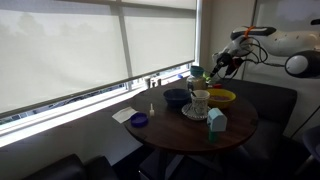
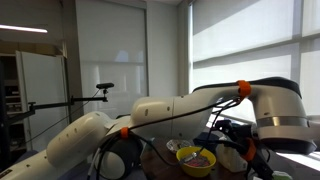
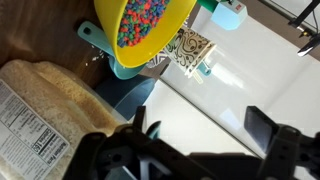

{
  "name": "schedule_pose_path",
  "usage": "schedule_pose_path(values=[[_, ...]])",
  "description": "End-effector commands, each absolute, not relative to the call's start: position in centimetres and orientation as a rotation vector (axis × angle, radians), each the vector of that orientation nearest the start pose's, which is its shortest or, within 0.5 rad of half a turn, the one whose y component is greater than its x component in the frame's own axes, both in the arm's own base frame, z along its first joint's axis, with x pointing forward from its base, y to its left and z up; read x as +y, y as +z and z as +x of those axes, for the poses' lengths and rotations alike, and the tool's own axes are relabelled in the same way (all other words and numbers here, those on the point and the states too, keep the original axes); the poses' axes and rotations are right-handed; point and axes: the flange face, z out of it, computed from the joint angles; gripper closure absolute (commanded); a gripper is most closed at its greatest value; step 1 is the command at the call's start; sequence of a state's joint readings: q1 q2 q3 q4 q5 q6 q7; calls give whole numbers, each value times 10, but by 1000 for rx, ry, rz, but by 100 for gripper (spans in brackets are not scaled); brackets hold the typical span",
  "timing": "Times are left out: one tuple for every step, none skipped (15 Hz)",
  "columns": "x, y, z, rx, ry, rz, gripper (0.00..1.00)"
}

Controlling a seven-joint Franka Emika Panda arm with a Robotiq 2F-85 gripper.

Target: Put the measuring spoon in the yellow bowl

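The yellow bowl (image 1: 221,97) sits on the round dark table (image 1: 235,128) at the side nearest the arm. It holds colourful small pieces, as the wrist view (image 3: 145,28) and an exterior view (image 2: 196,160) show. A teal measuring spoon (image 3: 112,58) lies right beside the bowl in the wrist view, partly covered by its rim. My gripper (image 3: 200,130) is open and empty, apart from both. In an exterior view the gripper (image 1: 214,69) hangs above the table's far edge near the window.
A dark blue bowl (image 1: 176,97), a patterned mug (image 1: 199,102) on a plate, a teal carton (image 1: 216,123), a small purple dish (image 1: 139,120) and a white napkin (image 1: 123,114) are on the table. A bag of grain (image 3: 40,110) lies close to the gripper.
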State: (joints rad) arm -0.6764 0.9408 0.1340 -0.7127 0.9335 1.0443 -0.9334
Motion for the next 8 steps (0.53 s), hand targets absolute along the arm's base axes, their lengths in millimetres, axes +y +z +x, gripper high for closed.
schedule_pose_path(values=[[-319,440,641,-614,-379,-1846,7],[-319,440,641,-616,-382,-1842,18],[-319,441,641,-617,-384,-1842,32],[-319,441,641,-619,-386,-1840,41],[-319,441,642,-620,-388,-1839,48],[-319,441,642,-621,-389,-1837,56],[-318,440,642,-623,-390,-1836,62],[-318,440,643,-624,-390,-1835,70]])
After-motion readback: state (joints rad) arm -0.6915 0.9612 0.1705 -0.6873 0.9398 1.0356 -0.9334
